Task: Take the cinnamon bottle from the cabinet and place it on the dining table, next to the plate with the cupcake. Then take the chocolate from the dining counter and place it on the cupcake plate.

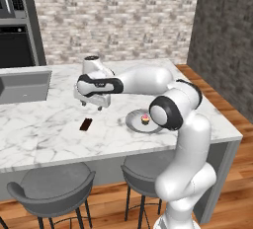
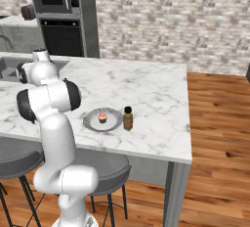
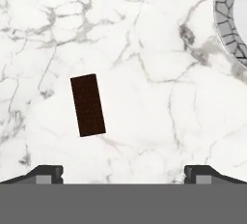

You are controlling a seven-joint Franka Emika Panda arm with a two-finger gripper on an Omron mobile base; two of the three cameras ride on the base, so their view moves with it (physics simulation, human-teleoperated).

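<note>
Two task items already sit together on the marble surface (image 2: 146, 89): cinnamon bottle (image 2: 128, 118) upright, just beside the plate (image 2: 93, 123), on the side away from the arm in the right base view. Cupcake (image 2: 102, 117) sits on the plate, pink frosting up.

Chocolate (image 1: 86, 124) lies flat on the same surface, well apart from the plate and not on it. In the left base view it sits toward the stool side, left of the plate (image 1: 133, 123) and cupcake (image 1: 145, 119).

Gripper (image 1: 94, 103) hangs above the surface, jaws spread wide, holding nothing. It is up off the marble and a little beyond the chocolate, not touching it. Arm reaches out leftward over the surface from its base at the near edge.

Hand view looks straight down: chocolate (image 3: 88, 105) left of centre, long axis slightly tilted, ahead of the left fingertip (image 3: 46, 174) and not between the tips. Bare marble lies between the two tips. Plate rim (image 3: 226, 20) cuts the upper right corner.

Grey stools (image 1: 54, 183) stand under the near edge. Oven stack (image 2: 61, 18) and brick wall (image 1: 113, 16) behind.
</note>
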